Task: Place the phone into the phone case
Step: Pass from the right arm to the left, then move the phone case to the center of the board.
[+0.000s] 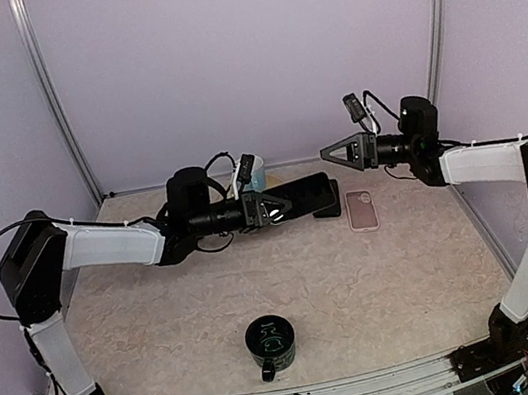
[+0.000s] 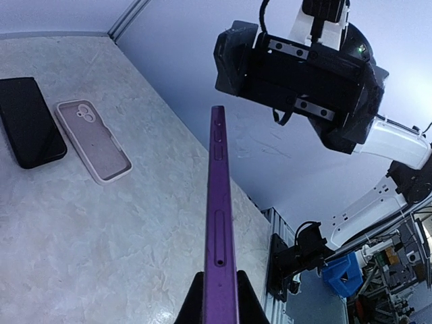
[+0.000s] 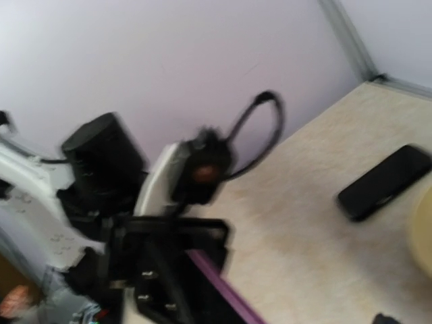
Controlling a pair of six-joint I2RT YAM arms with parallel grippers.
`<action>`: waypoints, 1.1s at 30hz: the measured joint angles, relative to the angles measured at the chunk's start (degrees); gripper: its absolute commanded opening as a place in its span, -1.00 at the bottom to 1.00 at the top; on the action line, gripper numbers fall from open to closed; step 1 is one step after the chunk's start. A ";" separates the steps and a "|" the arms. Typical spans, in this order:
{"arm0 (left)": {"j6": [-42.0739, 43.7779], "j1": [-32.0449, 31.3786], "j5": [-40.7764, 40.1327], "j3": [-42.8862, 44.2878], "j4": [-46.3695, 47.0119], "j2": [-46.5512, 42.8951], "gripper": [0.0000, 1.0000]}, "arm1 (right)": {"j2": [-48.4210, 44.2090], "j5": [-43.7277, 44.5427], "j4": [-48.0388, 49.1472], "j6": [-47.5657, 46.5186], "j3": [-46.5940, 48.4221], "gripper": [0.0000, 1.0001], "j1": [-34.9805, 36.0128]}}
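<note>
My left gripper (image 1: 271,206) is shut on one end of the phone (image 1: 302,195), a dark slab with a purple edge held above the table and reaching right. In the left wrist view that purple edge (image 2: 219,223) runs up from between the fingers (image 2: 251,297). The pale pink phone case (image 1: 361,210) lies flat and empty on the table, right of the phone's free end, and is also seen as the case (image 2: 92,140). My right gripper (image 1: 330,153) hovers past that end, jaws wide apart with nothing between them (image 2: 297,81). The right wrist view is blurred.
A second, black phone (image 2: 27,121) lies beside the case, partly under the held one (image 1: 328,212). A dark green mug (image 1: 271,345) stands near the front edge. A pale cup (image 1: 252,169) stands at the back wall behind the left wrist.
</note>
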 measured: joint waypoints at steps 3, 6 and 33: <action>2.25 0.07 -1.81 -0.28 -2.91 -2.12 -1.00 | -1.03 3.63 -11.37 -7.91 4.48 0.99 0.00; 4.13 0.11 -3.39 -1.11 -5.44 -4.70 -1.00 | -1.09 8.70 -21.90 -15.87 8.87 0.99 0.00; 12.50 0.46 -10.34 -9.94 -15.87 -19.41 -1.00 | 14.29 40.06 -63.54 -51.41 30.53 0.58 -3.48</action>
